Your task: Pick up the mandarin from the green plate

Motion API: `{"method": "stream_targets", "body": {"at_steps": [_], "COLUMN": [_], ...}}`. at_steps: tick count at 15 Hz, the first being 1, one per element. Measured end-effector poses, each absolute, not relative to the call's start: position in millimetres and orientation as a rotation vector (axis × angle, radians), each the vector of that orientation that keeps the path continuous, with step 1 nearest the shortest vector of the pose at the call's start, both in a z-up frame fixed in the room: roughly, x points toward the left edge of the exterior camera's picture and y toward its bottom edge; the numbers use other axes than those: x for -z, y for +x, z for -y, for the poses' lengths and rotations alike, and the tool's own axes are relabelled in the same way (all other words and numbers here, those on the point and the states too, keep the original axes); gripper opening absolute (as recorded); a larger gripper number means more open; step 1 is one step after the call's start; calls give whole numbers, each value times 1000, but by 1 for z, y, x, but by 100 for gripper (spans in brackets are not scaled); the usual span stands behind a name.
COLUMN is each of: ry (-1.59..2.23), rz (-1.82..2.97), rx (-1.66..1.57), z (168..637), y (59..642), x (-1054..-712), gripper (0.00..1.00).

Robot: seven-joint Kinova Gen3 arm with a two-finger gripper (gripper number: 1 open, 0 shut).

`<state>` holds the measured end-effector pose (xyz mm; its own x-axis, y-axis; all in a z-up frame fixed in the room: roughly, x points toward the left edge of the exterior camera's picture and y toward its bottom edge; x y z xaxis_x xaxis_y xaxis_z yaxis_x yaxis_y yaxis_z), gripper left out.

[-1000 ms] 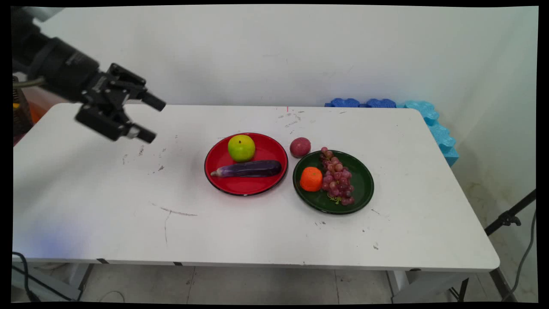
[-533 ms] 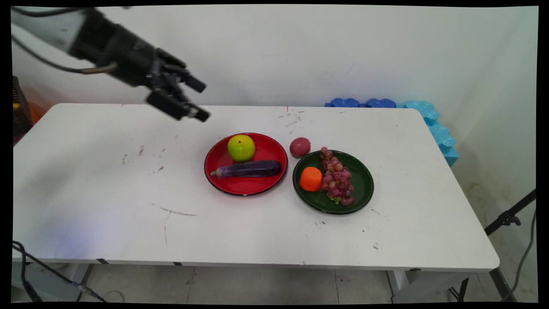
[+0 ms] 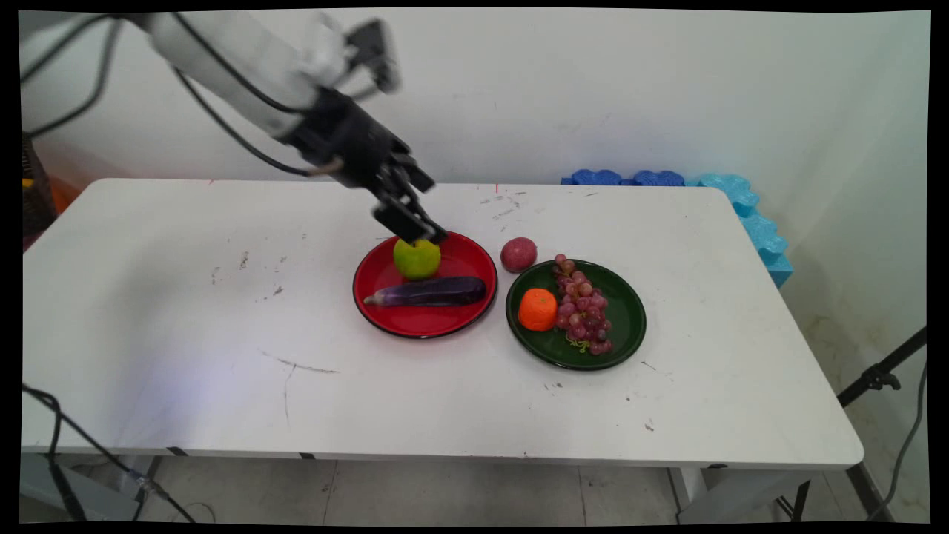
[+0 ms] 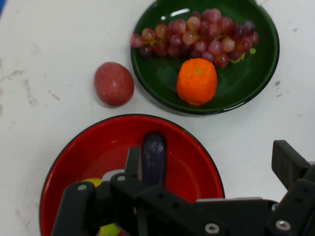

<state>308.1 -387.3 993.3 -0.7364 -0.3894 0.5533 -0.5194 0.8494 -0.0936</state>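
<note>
My gripper (image 3: 428, 209) (image 4: 209, 157) hangs open high above the far side of a red plate (image 3: 460, 319) (image 4: 88, 142), nothing between its fingers. Its lower fingertip sits well above a green apple (image 3: 417, 258), which the linkage mostly hides in the hand view. A purple eggplant (image 3: 430, 291) (image 4: 154, 157) lies across the plate in front of the apple. A reddish round fruit (image 3: 518, 254) (image 4: 113, 83) rests on the table between the two plates.
To the right, a dark green plate (image 3: 626, 311) (image 4: 157, 73) carries an orange (image 3: 537, 309) (image 4: 197, 81) and a bunch of red grapes (image 3: 584, 308) (image 4: 197, 34). Blue foam pieces (image 3: 741, 200) line the far right corner. A black stand (image 3: 878, 378) is off the right edge.
The arm has swung from the table's far left to the right and down; the open gripper now hangs over the apple on the red plate. The fruit has not moved.
</note>
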Motion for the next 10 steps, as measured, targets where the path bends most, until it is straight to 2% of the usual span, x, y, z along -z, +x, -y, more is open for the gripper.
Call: {"method": "stream_targets", "body": {"at_steps": [10], "ry": [563], "rz": [2621], "rx": [-238], "z": [450], "y": [210], "x": [-892], "gripper": [100]}}
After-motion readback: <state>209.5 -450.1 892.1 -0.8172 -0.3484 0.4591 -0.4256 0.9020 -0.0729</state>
